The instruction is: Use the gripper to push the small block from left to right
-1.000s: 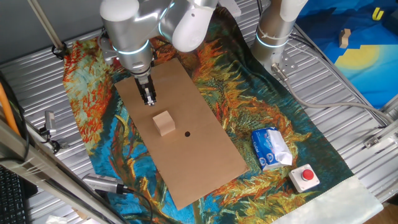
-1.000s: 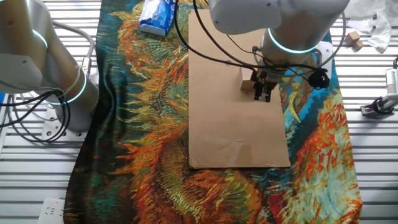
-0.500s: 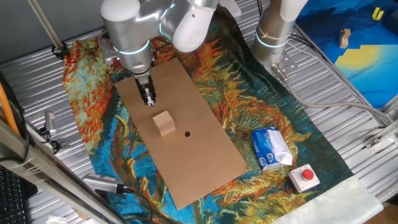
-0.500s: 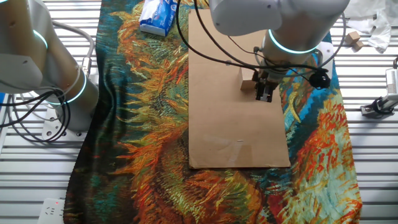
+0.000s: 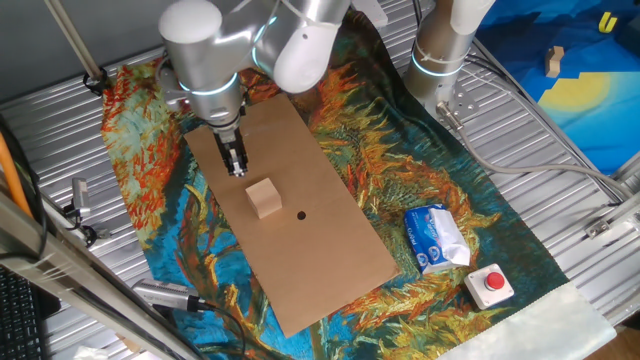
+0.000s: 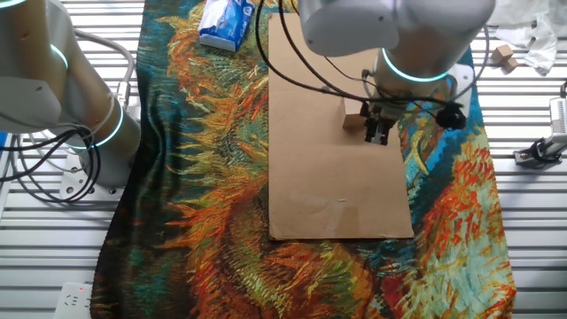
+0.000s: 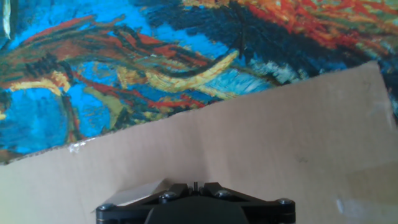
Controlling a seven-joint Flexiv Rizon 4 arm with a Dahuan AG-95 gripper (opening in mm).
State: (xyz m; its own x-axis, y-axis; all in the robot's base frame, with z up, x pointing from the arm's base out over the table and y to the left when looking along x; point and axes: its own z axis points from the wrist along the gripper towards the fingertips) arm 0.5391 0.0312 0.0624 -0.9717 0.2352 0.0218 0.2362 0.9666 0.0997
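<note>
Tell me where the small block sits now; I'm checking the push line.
In one fixed view, the small block rests on the brown board, just below-right of the gripper, left of a dark dot.

The small block [image 5: 264,198], a plain light-tan wooden cube, is set upright on the brown board [image 5: 330,250], near a small dark spot, apart from the board's edges.

- The cloth [image 5: 470,215] is printed in swirling orange, red, yellow, teal and dark blue, like painted foliage.
- The board [image 5: 310,240] is plain brown, with one small dark spot [image 5: 301,214] near its centre.
- The small block [image 5: 264,197] is light tan.
- The gripper [image 5: 236,170] is black, on a silver-white arm with a light-blue ring [image 5: 212,88].
- The packet [image 5: 436,240], lower right, is blue and white.
- The box [image 5: 489,285] has a red button.
</note>
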